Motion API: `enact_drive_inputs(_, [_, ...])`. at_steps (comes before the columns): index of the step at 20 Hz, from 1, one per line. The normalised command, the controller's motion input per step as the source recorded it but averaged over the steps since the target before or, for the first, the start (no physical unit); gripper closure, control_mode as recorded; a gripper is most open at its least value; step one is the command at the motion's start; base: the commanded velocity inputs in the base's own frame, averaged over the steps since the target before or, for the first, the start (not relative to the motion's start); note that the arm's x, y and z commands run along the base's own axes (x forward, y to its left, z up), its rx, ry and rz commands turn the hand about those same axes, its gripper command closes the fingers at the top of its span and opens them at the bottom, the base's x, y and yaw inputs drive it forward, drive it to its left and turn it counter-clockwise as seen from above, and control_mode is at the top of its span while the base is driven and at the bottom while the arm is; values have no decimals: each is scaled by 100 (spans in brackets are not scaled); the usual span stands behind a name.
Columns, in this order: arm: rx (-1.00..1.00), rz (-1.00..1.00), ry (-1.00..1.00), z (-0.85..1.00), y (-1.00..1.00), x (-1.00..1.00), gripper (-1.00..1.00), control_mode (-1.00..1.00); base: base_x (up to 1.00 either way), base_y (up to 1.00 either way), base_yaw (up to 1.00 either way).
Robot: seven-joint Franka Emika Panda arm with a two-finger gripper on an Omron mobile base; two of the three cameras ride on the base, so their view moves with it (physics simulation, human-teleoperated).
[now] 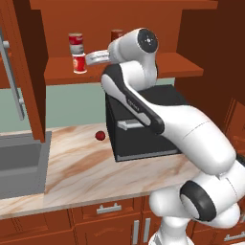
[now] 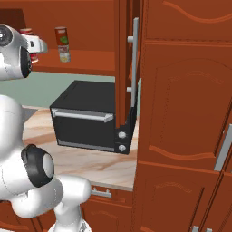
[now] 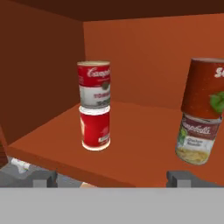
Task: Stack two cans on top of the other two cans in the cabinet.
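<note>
Looking along your hand view, both stacks stand on the cabinet shelf: red-and-silver can atop the red banded can at 9 o'clock, dark red-brown can atop the pale can at 3 o'clock. Your gripper is spread wide, grasping nothing, short of the shelf edge.

- A rendered home kitchen.
- Reddish-brown wall cabinet and drawers.
- Marble-look worktop with grey sink.
- Black toaster oven.
</note>
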Motion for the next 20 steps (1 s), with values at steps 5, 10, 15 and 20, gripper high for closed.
enact_drive_inputs(5, [0,-7,4,0,-46,-80,-100,-100,0,0,0])
enact_drive_inputs(10, [0,0,1,-10,-48,-91,-100,-100,0,0,0])
enact_drive_inputs(15, [-1,0,13,-14,-36,-76,-100,-100,0,0,0])
enact_drive_inputs(20, [-5,-2,16,-19,-30,-79,-100,-100,0,0,0])
